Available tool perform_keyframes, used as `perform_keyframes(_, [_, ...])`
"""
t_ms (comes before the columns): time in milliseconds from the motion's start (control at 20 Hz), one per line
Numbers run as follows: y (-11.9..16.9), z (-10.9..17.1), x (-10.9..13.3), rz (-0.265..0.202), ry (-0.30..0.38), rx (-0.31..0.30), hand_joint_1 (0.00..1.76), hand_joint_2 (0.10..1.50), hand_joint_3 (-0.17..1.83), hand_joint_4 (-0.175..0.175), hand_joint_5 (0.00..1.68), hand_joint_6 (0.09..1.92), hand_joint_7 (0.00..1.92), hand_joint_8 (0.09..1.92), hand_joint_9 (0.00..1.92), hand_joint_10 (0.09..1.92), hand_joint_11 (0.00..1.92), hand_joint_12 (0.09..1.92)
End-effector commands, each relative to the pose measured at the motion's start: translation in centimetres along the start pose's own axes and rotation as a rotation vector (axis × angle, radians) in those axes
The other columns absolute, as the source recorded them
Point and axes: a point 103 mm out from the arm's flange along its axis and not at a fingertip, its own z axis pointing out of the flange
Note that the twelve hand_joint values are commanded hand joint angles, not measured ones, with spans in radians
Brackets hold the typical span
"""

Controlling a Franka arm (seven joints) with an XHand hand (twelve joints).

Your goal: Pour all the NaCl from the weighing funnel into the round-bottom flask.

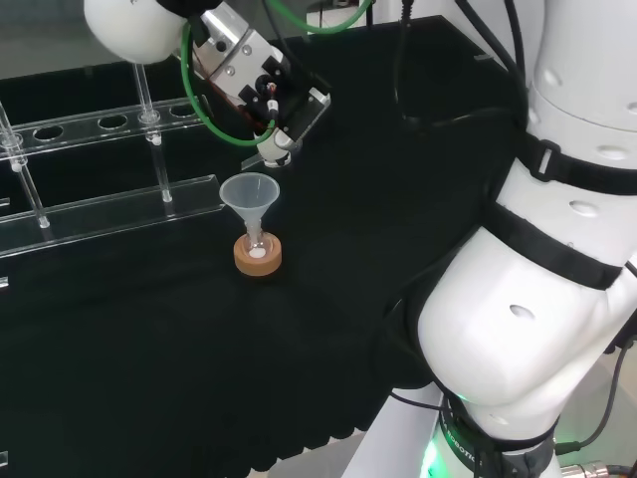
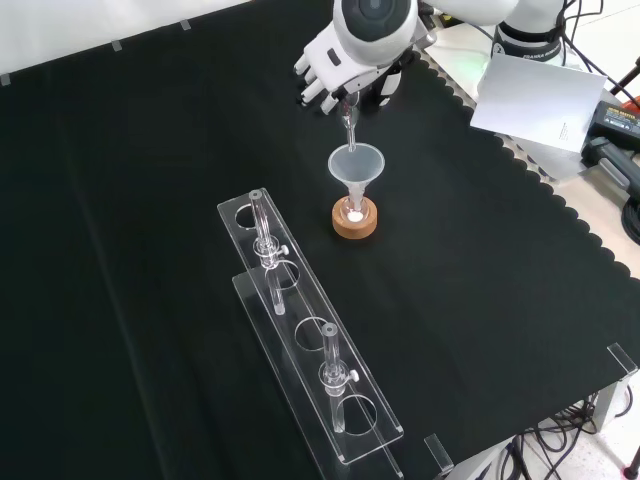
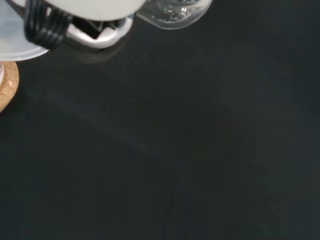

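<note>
The weighing funnel (image 2: 349, 128) is a thin clear piece pinched in my hand (image 2: 335, 72), and in the front view it hangs tilted steeply, its lower tip dipping into the wide mouth of a translucent plastic funnel (image 2: 356, 166). My fingers (image 2: 318, 78) are curled round its upper end, grasping it. In the wrist view its clear body (image 3: 175, 10) shows close by my palm, with small white grains clinging inside.

The plastic funnel stands with its stem in the neck of the round-bottom flask (image 2: 353, 209), which rests on a cork ring (image 2: 355, 221) on the black cloth (image 2: 500, 260). A little white powder lies at the bottom of the flask; the head view shows it too, as a white patch (image 1: 258, 253) within the cork ring (image 1: 258, 258).

In the front view my hand is at about twelve o'clock from the flask, directly above the funnel's rim. In the head view my hand (image 1: 261, 95) sits at about twelve o'clock from the plastic funnel (image 1: 250, 194).

A clear acrylic tube rack (image 2: 300, 340) lies at about seven o'clock from the flask in the front view, apart from the cork ring, with two upright glass pieces (image 2: 262, 232) standing in its holes.
</note>
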Motion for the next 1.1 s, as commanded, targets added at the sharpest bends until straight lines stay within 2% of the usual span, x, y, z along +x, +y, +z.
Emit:
perform_keyframes(50, [0.1,0.8,-0.8,0.007,0.083,-0.041,1.12,0.63,0.75,0.175,1.22,0.8,0.64,0.64,1.0,0.26,0.84,1.01])
perform_keyframes(350, [0.2,1.2,-1.4,0.006,0.192,-0.048,1.12,0.63,0.75,0.175,1.22,0.8,0.65,0.64,0.99,0.26,0.72,1.07])
perform_keyframes(750, [0.3,1.8,-2.3,0.013,0.288,-0.091,1.12,0.63,0.75,0.175,1.22,0.81,0.65,0.64,0.99,0.26,0.71,1.09])
perform_keyframes(1100, [0.6,2.4,-3.2,0.017,0.414,-0.097,1.12,0.63,0.75,0.175,1.22,0.81,0.64,0.64,0.99,0.26,0.7,1.09])
